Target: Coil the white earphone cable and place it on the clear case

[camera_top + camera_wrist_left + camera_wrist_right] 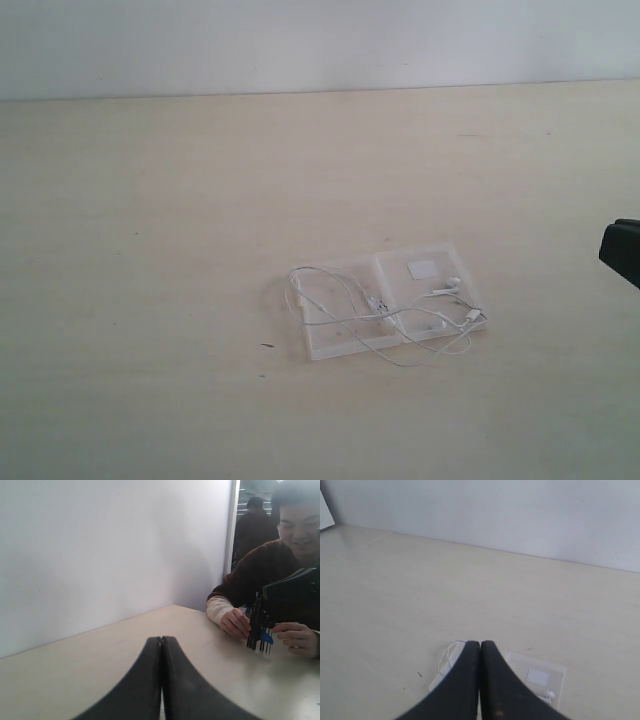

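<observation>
1. In the left wrist view, our left gripper (161, 641) hangs above the pale beige wooden table (75, 665). Its two black fingers are pressed flat together with nothing between them.
2. In the right wrist view, our right gripper (480, 645) has its black fingers closed against each other in the same way, and they grasp nothing. It sits above the table and hides part of the case from that camera.
3. In the exterior view, a dark piece of the right arm (622, 252) juts in at the right edge, mid-height. We cannot tell which part it is.
4. The flat translucent plastic clear case (345, 338) lies opened out in the lower centre-right of the exterior view, its two rectangular halves side by side. A small whitish rectangular label (424, 268) sits on the right half.
5. The thin white earphone cable (378, 302) rests on the case in loose, untidy loops. One loop spills past the case's left edge and another past its lower edge onto the table. Small white earbuds (455, 280) lie on the right half.
6. The right wrist view shows the same case (555, 672), label (537, 676) and a loop of the cable (447, 655).
</observation>
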### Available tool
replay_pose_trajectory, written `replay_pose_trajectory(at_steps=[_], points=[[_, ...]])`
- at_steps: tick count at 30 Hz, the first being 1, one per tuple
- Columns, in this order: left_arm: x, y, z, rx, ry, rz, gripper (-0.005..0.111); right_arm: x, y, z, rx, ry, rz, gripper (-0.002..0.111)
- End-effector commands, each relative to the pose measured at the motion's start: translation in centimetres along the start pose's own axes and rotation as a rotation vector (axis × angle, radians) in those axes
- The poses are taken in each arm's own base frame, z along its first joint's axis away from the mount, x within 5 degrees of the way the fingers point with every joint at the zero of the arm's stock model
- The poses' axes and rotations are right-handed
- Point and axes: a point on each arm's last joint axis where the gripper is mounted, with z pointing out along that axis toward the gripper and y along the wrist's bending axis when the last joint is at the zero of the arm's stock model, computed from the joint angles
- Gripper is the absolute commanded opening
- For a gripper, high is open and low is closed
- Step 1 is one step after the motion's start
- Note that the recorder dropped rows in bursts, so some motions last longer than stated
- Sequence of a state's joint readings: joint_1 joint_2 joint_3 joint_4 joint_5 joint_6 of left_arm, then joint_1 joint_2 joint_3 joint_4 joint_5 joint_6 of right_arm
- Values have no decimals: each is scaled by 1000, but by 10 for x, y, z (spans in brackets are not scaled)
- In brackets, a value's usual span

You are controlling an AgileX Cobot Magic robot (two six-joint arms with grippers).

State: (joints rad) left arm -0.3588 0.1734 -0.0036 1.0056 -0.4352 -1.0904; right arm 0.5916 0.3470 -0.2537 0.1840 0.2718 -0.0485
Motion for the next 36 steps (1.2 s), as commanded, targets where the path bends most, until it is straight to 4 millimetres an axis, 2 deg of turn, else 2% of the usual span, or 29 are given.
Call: replay_pose_trajectory(at_steps=[1,4,7,11,14,18,19,20,25,36], points=[[1,0,-1,-5,1,-5,0,-1,0,-1,-2,-17,1,0],[1,0,-1,-5,1,-9,0,0,-1,-1,16,-16,-110,0],[1,0,-1,-5,1,-9,0,-1,-1,-1,13,-19,-106,0],[1,0,-1,-5,1,-5,0,-1,-13,-14,177,-109,-139,0],[1,0,-1,-5,1,-5,0,11,-27,-26,404,-305,-151,0],[1,0,-1,-5,1,-7,0,47,-37,-24,540,-315,-123,0],[1,0,-1,-5,1,-7,0,46,-38,-26,559,-329,-124,0],[1,0,-1,-5,1,-5,0,53,-39,-24,571,-253,-98,0],[1,1,-1,-7,2,-5,0,53,-38,-24,551,-274,-19,0],[1,1,-1,-7,2,-5,0,53,-38,-24,551,-274,-19,0]])
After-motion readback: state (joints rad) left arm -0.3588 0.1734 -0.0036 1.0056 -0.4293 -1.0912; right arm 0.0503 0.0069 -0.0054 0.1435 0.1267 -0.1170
